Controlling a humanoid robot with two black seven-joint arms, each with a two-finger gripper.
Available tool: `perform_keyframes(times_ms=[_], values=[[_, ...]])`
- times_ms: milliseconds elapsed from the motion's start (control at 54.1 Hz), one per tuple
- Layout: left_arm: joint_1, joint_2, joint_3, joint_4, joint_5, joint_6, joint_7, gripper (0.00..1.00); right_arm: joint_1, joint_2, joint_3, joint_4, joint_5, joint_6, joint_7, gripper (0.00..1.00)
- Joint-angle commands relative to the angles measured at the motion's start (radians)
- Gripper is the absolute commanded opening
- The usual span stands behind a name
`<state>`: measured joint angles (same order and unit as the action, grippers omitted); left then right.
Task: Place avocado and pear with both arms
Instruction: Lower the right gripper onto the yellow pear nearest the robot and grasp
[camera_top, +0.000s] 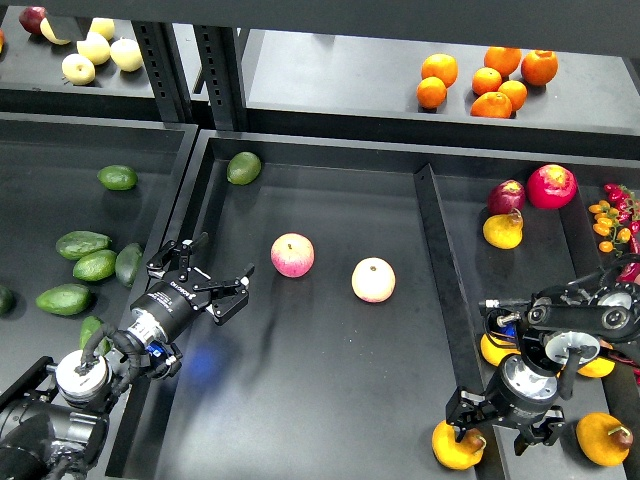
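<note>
Several dark green avocados lie in the left bin. The elongated ones (65, 298) (82, 243) are left of my left gripper (225, 258). That gripper is open and empty, low over the left side of the middle bin, and points toward a pink apple. Yellow-orange pears lie in the right bin. One (453, 446) is just under and left of my right gripper (502, 422), which points down, is open and holds nothing. Another pear (604, 438) with a brownish end lies to its right. A third (503, 230) is farther back. I cannot tell which fruit are the task's.
Two pink-yellow apples (292, 254) (373, 279) and a rounder avocado (243, 167) lie in the middle bin (330, 400). Oranges (488, 80) and pale apples (97, 48) sit on the back shelf. Red fruit (551, 185) and small peppers (615, 215) are at the far right. Raised dividers (440, 260) separate the bins.
</note>
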<state>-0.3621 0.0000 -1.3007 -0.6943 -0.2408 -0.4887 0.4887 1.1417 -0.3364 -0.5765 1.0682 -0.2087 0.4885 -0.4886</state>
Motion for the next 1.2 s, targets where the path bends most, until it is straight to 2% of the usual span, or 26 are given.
perform_keyframes(times_ms=[0,536,684,869,1183], values=[[0.0,0.0,-0.002,-0.005,0.0,0.0,0.0,0.99,-0.007,0.005,0.0,-0.013,0.0,0.0,0.0,0.92],[0.0,0.0,-0.002,-0.007,0.0,0.0,0.0,0.99,-0.042,0.036,0.013,-0.066,0.017,0.0,0.0,0.83],[0.0,0.0,-0.002,-0.007,0.0,0.0,0.0,0.99,-0.076,0.056,0.02,-0.096,0.023,0.0,0.0,0.68],[0.0,0.0,-0.002,-0.007,0.0,0.0,0.0,0.99,-0.097,0.059,0.055,-0.102,0.038,0.0,0.0,0.41],[0.0,0.0,-0.002,-0.008,0.0,0.0,0.0,0.99,-0.089,0.056,0.067,-0.136,0.104,0.0,0.0,0.25]])
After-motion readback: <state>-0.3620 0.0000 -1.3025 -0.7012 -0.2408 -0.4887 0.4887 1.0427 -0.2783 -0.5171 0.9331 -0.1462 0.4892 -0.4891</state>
